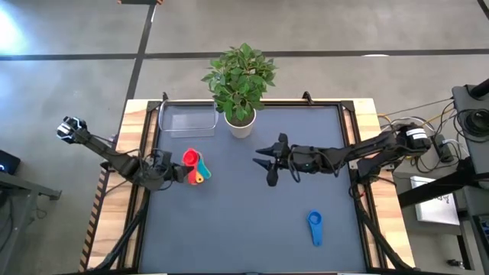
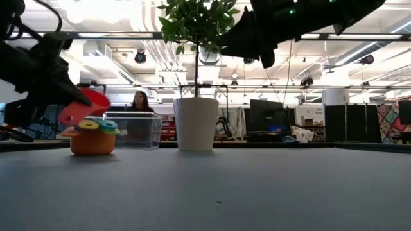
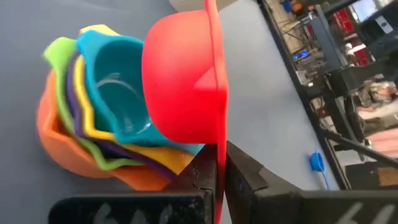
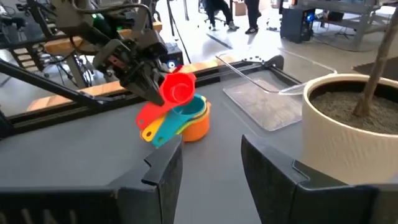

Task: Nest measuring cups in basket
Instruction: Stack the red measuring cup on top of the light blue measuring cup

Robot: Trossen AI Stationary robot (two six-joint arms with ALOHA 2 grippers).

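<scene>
- The left gripper (image 1: 177, 173), at the left middle of the high view, is closed on the flat handle of the red cup (image 3: 183, 81) and holds it tilted just above the nested stack (image 3: 99, 130).
- The stack has an orange cup (image 2: 92, 142) at the bottom, with green, purple, yellow and teal cups inside.
- The right gripper (image 1: 269, 163) waits at the centre with its fingers apart and empty.
- The blue cup (image 1: 314, 227) lies alone at the lower right; the clear basket (image 1: 188, 119) sits at the upper left, beside the plant pot (image 1: 240, 124).
- The cups look light, stiff and smooth, so probably slippery; the handle seems the best place to grip.
- No readable writing is seen.
</scene>
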